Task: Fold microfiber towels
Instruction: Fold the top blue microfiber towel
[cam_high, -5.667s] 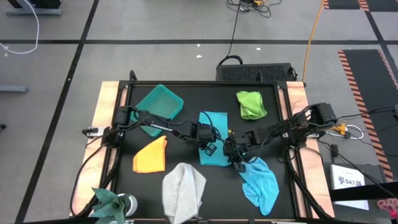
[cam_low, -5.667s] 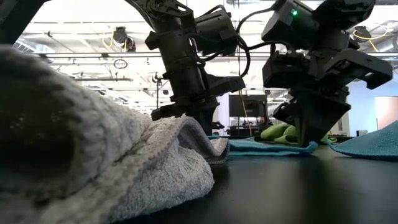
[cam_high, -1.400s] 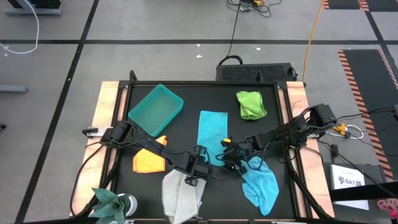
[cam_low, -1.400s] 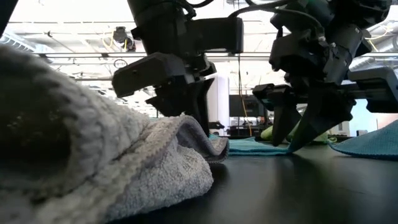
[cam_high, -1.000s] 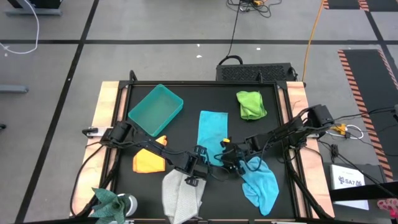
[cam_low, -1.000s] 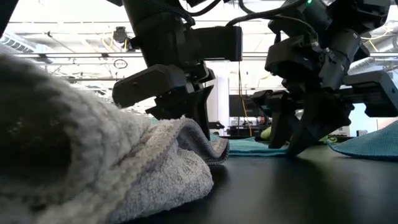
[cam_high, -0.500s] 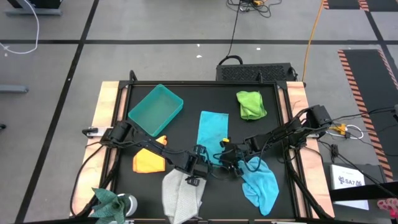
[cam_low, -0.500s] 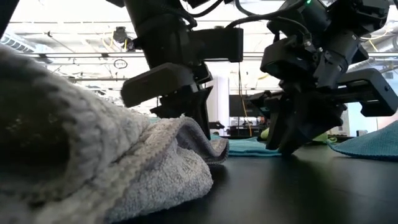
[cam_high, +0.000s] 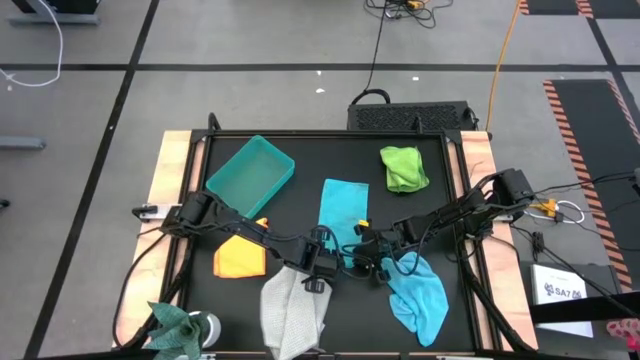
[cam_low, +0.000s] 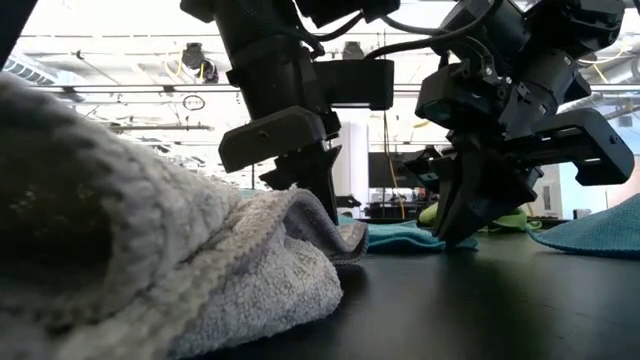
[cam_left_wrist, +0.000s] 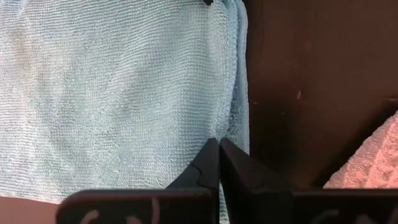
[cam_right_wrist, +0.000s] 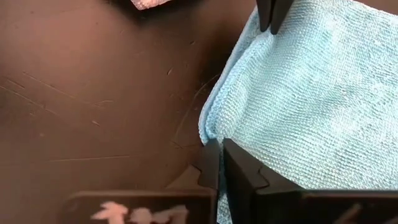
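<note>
The teal towel (cam_high: 342, 208) lies flat on the black table as a folded rectangle, mid-table. My left gripper (cam_high: 333, 262) and my right gripper (cam_high: 366, 262) stand close together at its near edge, each shut on a near corner. The grey towel (cam_high: 295, 308) lies crumpled just near of my left gripper. The light blue towel (cam_high: 420, 295) lies bunched to the near right, the orange-yellow towel (cam_high: 242, 252) to the left, and the lime green towel (cam_high: 404, 167) at the far right. My left gripper pinches the teal towel's near-left corner (cam_left_wrist: 231, 134) between its two fingers, just inside the side edge, where two layers show. The fingers slant down from the table's left. The towel stays flat on the table. My right gripper pinches the teal towel's near-right corner (cam_right_wrist: 208, 132) between its two fingers. The fingers slant down from the table's right side. The corner curls up slightly at the fingers while the rest of the towel lies on the table.
A rigid teal bin (cam_high: 250, 175) stands at the far left. A spiky green plant-like thing (cam_high: 180, 325) sits at the near-left corner. Bare black table shows between the teal towel and the lime green towel.
Both grippers have shut on the teal towel's near corners; in the low view the right gripper's spread fingers have come together. The towel has stayed flat in place.
</note>
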